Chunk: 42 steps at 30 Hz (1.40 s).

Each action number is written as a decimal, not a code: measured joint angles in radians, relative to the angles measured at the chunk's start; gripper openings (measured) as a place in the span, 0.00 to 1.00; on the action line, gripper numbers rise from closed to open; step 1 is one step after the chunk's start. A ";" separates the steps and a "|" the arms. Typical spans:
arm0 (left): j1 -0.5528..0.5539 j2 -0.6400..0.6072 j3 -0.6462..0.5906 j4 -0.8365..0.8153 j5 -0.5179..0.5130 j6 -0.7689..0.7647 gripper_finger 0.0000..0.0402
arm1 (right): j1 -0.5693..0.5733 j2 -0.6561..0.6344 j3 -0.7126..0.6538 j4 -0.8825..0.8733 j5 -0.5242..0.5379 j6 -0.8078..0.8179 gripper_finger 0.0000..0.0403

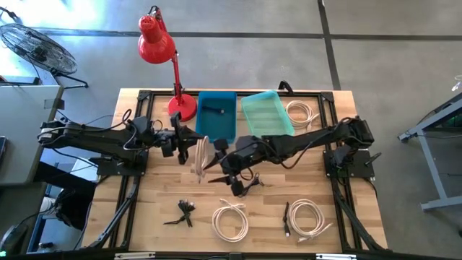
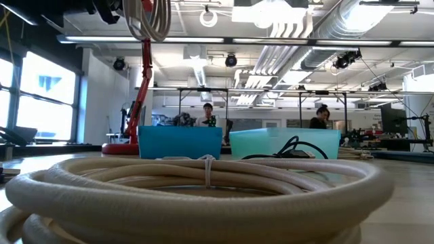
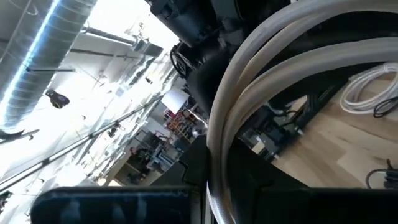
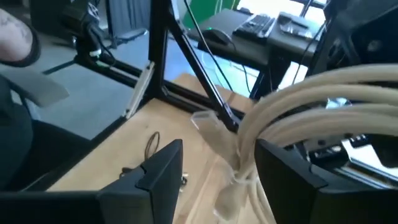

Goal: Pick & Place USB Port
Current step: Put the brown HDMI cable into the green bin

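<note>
Two tools meet at one raised cable coil (image 1: pixel 201 153): left tool (image 1: pixel 189 141) clamped on it, right tool (image 1: pixel 222 160) spread wide around it. If released early, it could be dropped short of the blue bin (image 1: pixel 216 114).

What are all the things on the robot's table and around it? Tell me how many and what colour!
Held cable coil: one, cream, lifted above the table's middle between both tools.
Cable coils on the table: three, white; back right, front middle, front right.
Black cables: three, one at the front left, one at the front right, one under the right arm.
Bins: two, blue and teal, at the back.
Desk lamp: one, red, back left.
Fan: one, grey, on the floor, far left.
People: three, two far behind the table, one close by at its front.
Left tool: dark, shut on the held cable coil.
Right tool: dark, open around the same coil.
</note>
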 joint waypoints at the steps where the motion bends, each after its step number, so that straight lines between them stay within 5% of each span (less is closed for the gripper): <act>1: 0.000 0.005 0.000 0.006 0.000 0.000 0.08 | 0.000 0.000 0.000 0.010 -0.002 0.000 0.48; 11: 0.000 0.020 0.002 0.013 -0.005 0.000 0.08 | -0.007 -0.001 0.001 -0.003 0.025 0.009 0.48; 19: 0.000 0.020 0.002 -0.013 0.002 0.000 0.08 | -0.005 -0.002 0.001 -0.110 0.144 0.012 0.48; 42: 0.000 0.070 0.002 0.027 0.006 0.003 0.08 | -0.035 0.082 0.000 0.082 -0.024 -0.021 0.48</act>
